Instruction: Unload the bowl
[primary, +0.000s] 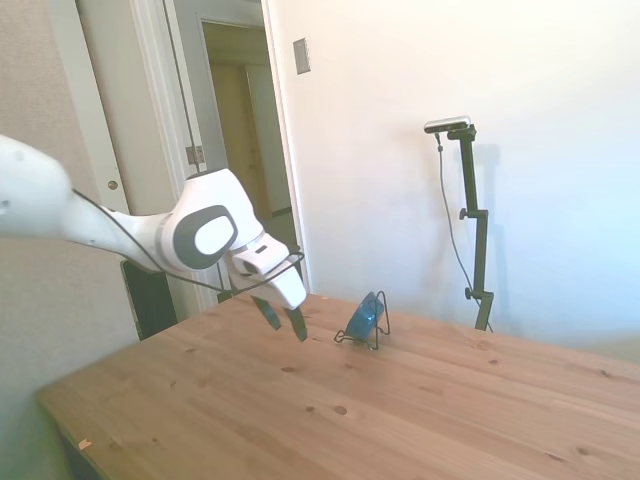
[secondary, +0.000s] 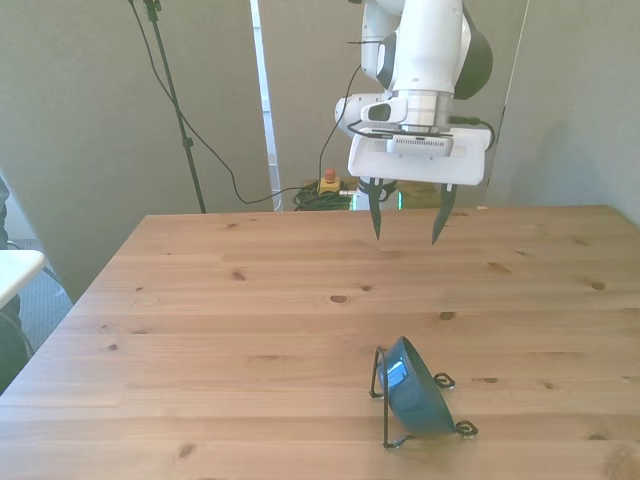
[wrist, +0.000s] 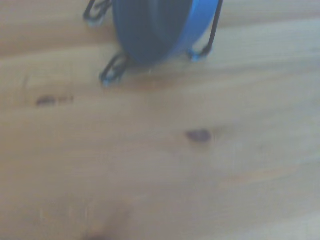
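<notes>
so far nothing of the unloading itself is done: the bowl (secondary: 415, 388) sits propped on edge in the wire stand (secondary: 384, 402), near the desk (secondary: 220, 330) edge closest to the front camera and a little toward the front view's right. the gripper (secondary: 406, 222) hangs in the air above the far part of the desk, well apart from the bowl, its jaws spread wide and holding nothing. what is left, by the look of it, is everything that matters: the reach across, the grip on the rim, the lift clear of the wires, and the setting down on the wood.

the bowl is small, round and shallow, teal-blue with a glossy glaze that catches a bright patch of light on its outer face. it leans steeply, cradled between thin black wires whose ends curl into small loops resting on the desk (the wrist view shows those loops and the bowl's dark inside, though blurred). the stand looks light and springy, so it may well shift or tip if the bowl drags on the way out. the desk is pale pine, matte, with long plank seams and scattered dark knots. the gripper's fingers are slim, dark and tapered under a white housing.
</notes>
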